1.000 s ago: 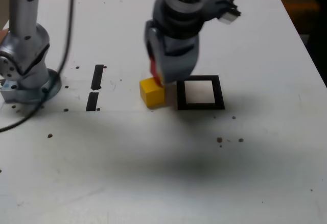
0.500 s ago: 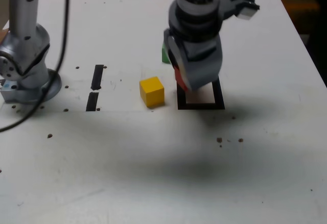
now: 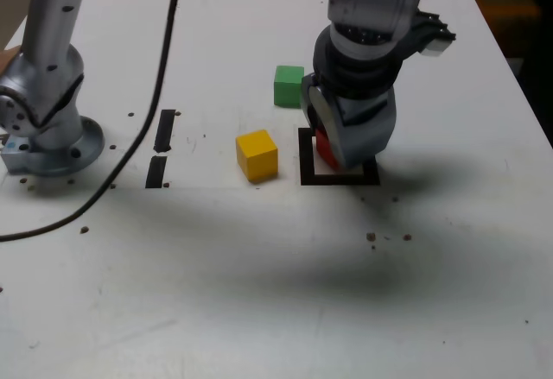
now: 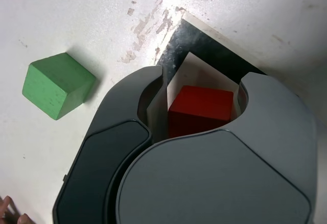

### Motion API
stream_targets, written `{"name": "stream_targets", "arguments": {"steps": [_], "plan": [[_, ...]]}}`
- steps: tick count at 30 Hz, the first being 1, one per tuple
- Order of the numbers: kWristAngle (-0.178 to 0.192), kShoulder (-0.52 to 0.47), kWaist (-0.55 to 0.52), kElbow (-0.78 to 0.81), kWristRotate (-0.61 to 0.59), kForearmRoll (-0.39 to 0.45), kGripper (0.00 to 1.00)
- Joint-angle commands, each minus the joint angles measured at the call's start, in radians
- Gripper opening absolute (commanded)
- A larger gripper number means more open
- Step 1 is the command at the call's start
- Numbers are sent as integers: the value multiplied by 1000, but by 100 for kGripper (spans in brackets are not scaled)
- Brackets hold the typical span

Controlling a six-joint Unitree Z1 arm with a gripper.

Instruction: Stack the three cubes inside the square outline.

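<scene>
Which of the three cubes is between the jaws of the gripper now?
The red cube: the gripper is shut on it over the square outline. The green cube and the yellow cube lie free on the table.

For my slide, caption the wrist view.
Gripper holding small red cube over black tape square outline, green cube nearby.
</scene>
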Motion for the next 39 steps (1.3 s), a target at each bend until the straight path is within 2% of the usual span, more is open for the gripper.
{"name": "stream_targets", "arguments": {"steps": [1, 4, 6, 13, 16, 23, 26, 29, 33, 34, 39], "plan": [[5, 5, 3, -6, -1, 0, 25], [16, 13, 3, -8, -2, 3, 30], [29, 16, 3, -5, -4, 10, 38], [67, 24, -15, -10, -19, 54, 84], [70, 22, -18, -10, -19, 63, 98], [67, -43, -18, -12, -49, 92, 99], [61, -140, -18, -19, -89, 132, 100], [23, -257, -18, -36, -164, 192, 100], [-59, -362, -27, -49, -287, 294, 100], [-74, -381, -37, -49, -352, 343, 100], [-70, -386, -62, -44, -677, 487, 100]]}}
